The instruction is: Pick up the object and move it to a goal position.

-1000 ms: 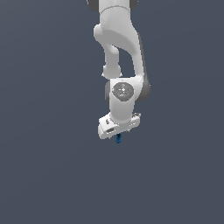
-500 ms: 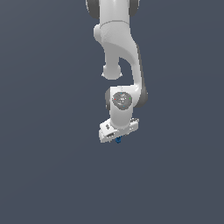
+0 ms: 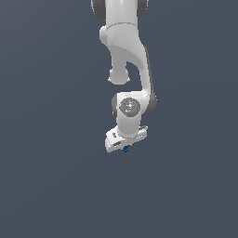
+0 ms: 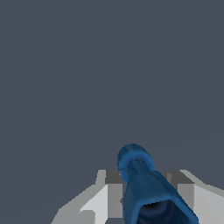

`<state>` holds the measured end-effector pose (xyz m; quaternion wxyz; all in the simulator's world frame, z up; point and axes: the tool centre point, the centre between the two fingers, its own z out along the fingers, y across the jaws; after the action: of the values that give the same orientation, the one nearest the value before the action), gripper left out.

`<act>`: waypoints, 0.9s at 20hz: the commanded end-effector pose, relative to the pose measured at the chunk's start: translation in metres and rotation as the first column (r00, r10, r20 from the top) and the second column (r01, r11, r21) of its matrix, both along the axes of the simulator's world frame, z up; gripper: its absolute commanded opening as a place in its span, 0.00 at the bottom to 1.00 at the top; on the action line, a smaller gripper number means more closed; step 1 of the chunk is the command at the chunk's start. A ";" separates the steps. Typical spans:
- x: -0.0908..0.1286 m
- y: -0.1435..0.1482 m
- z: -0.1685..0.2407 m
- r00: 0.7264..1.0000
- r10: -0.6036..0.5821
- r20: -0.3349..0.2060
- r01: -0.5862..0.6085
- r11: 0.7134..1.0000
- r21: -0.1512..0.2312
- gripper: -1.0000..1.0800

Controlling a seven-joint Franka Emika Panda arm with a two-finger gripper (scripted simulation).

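- A simulated scene, not a real room: flat, even slate-grey fills both views, with no walls, furniture or shadows.
- The white arm (image 3: 125, 60) is smoothly shaded, like a computer render.
- The wrist view's shapes are blocky and coarse.

The arm (image 3: 124, 42) looks like smooth white plastic with a soft shine. The object (image 4: 144, 186) is blue, a bit shiny and bumpy. The gripper (image 3: 125, 147) fingers (image 4: 99, 202) look flat, dull and grey
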<state>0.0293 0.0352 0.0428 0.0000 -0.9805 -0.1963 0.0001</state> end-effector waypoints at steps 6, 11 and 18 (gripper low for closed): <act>0.002 -0.002 0.005 1.000 0.000 0.000 0.000 1.000 0.000 0.00; 0.007 -0.009 0.025 1.000 0.000 0.000 0.000 1.000 0.000 0.00; 0.023 -0.028 0.076 1.000 0.001 0.000 -0.001 1.000 0.001 0.00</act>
<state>0.0481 0.0121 0.1061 0.0004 -0.9805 -0.1966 0.0004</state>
